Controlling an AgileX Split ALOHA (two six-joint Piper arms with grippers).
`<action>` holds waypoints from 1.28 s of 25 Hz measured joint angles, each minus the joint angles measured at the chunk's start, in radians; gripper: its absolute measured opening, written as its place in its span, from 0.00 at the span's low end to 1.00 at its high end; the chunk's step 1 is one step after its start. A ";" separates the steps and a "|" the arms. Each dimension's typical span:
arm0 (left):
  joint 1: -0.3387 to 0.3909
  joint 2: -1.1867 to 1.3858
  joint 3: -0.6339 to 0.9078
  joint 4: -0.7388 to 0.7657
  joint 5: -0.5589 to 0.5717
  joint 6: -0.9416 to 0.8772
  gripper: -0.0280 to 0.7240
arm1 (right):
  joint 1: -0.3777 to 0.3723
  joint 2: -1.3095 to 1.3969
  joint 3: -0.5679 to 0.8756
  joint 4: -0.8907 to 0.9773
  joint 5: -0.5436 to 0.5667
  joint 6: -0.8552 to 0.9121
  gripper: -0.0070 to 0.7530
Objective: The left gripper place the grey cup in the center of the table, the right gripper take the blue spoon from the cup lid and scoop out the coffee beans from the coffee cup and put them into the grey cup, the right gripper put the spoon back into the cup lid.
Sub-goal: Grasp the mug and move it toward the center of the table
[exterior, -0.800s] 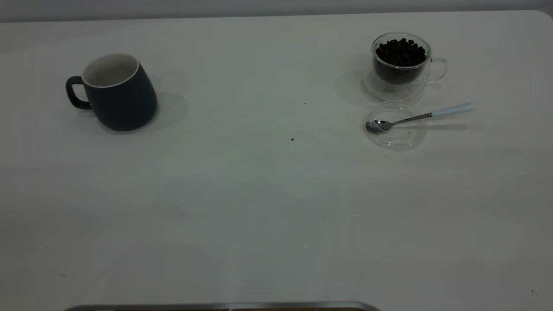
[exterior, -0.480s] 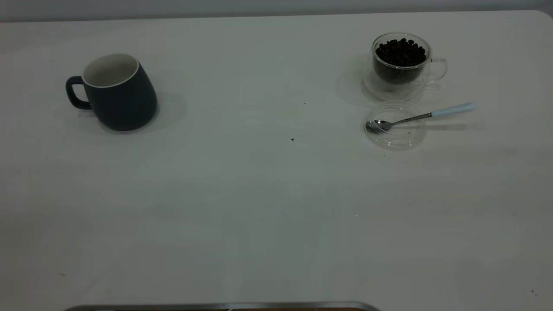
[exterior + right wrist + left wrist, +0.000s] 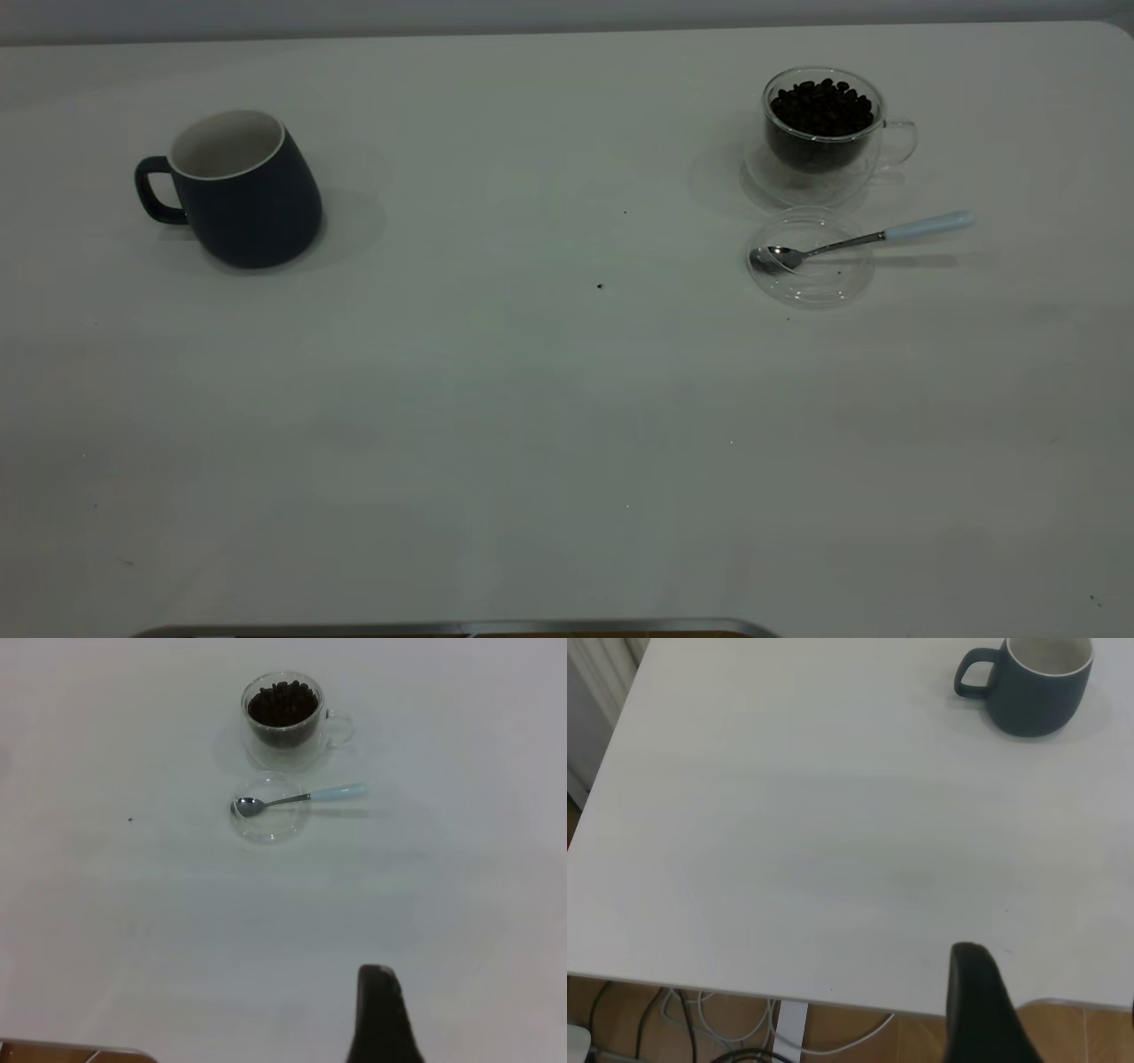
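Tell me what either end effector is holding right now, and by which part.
Nothing is held. The grey cup stands alone at the table's left, and the blue spoon lies free, its bowl in the cup lid.

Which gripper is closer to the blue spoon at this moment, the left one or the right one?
Right. The blue spoon lies ahead of the right gripper, in its view; the left gripper faces only the grey cup, at the table's other side.
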 joint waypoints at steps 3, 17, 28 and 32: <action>0.000 0.000 0.000 0.000 0.000 0.000 0.67 | 0.000 0.000 0.000 0.000 0.000 0.000 0.74; 0.000 0.196 -0.035 0.015 0.007 -0.169 0.64 | 0.000 0.000 0.000 0.000 0.000 0.000 0.74; 0.002 0.929 -0.203 0.056 -0.435 -0.209 0.64 | 0.000 0.000 0.000 0.000 0.000 0.000 0.74; 0.002 1.169 -0.304 0.112 -0.518 -0.234 0.64 | 0.000 0.000 0.000 0.000 0.000 0.000 0.74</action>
